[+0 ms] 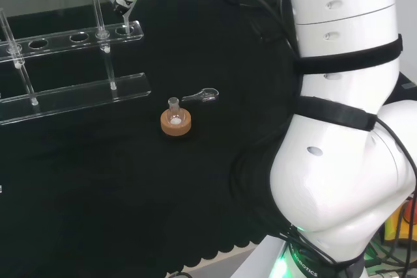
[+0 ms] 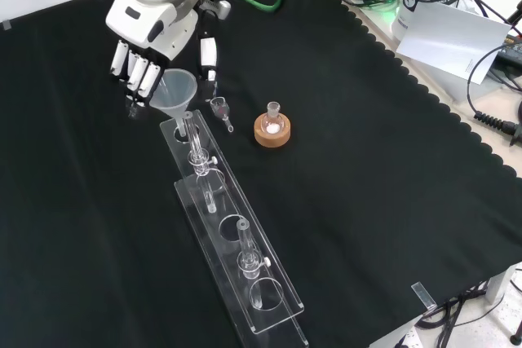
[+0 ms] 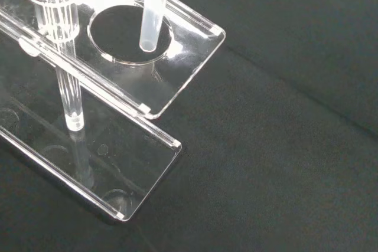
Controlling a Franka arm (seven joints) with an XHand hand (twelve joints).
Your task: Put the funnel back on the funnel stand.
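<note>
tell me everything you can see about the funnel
The funnel is clear, plastic or glass by its look, a wide cone narrowing to a straight stem. It stands upright, mouth up, with the stem's tip over the end hole of the clear stand, at or just above the hole's level, not yet seated. The hand is at its cone, fingers against the rim. The cone looks empty.

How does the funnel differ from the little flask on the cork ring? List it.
The funnel is held up by the hand, its stem over the stand's end hole; the flask sits on its cork ring on the cloth. The funnel flares wide at the top; the flask narrows to a small neck. Both are clear and upright.
</note>
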